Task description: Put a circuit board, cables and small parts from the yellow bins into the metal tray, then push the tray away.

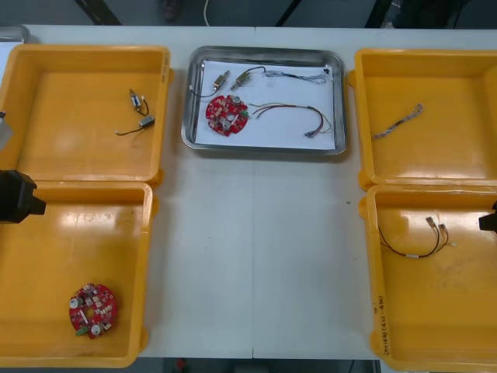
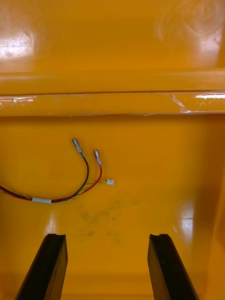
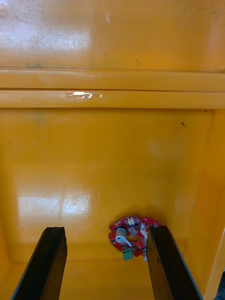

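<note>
Four yellow bins (image 1: 85, 50) flank the metal tray (image 1: 264, 148), which sits at the table's far middle and holds a red circuit board (image 1: 226, 114), cables (image 1: 283, 104) and small metal parts (image 1: 222, 78). The left gripper (image 3: 105, 229) hangs over the near left bin, fingers spread and empty (a second board (image 3: 131, 234) lies beside one finger). The right gripper (image 2: 107, 236), also spread and empty, hovers near a red and black cable (image 2: 86, 174) in the near right bin.

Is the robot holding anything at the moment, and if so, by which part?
Nothing is held. The left gripper hangs open beside a loose circuit board; the right gripper hangs open short of a loose cable.
</note>
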`<act>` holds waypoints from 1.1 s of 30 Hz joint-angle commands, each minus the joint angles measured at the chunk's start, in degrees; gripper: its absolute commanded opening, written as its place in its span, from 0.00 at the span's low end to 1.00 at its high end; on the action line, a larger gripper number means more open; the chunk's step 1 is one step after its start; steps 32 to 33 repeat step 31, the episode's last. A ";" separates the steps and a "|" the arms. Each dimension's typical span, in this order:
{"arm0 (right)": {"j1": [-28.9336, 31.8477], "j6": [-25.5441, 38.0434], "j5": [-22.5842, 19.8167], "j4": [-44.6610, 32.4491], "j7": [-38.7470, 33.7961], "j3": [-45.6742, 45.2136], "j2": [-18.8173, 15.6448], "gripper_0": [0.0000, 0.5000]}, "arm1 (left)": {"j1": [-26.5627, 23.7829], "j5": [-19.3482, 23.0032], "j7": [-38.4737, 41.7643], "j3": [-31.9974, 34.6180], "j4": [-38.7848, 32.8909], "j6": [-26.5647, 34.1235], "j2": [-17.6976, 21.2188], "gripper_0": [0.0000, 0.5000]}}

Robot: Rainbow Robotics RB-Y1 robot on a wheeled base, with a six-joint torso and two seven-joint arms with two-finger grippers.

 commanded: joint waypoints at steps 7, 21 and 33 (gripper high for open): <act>1.04 0.18 -0.45 -1.95 -1.36 -0.83 -2.28 1.00 | 0.91 0.22 -4.35 1.90 -1.64 0.35 2.31 1.00; 1.04 0.18 -0.45 -1.95 -1.36 -0.83 -2.28 1.00 | 0.91 0.22 -4.35 1.90 -1.64 0.35 2.31 1.00; 1.04 0.18 -0.45 -1.95 -1.36 -0.83 -2.28 1.00 | 0.91 0.22 -4.35 1.90 -1.64 0.35 2.31 1.00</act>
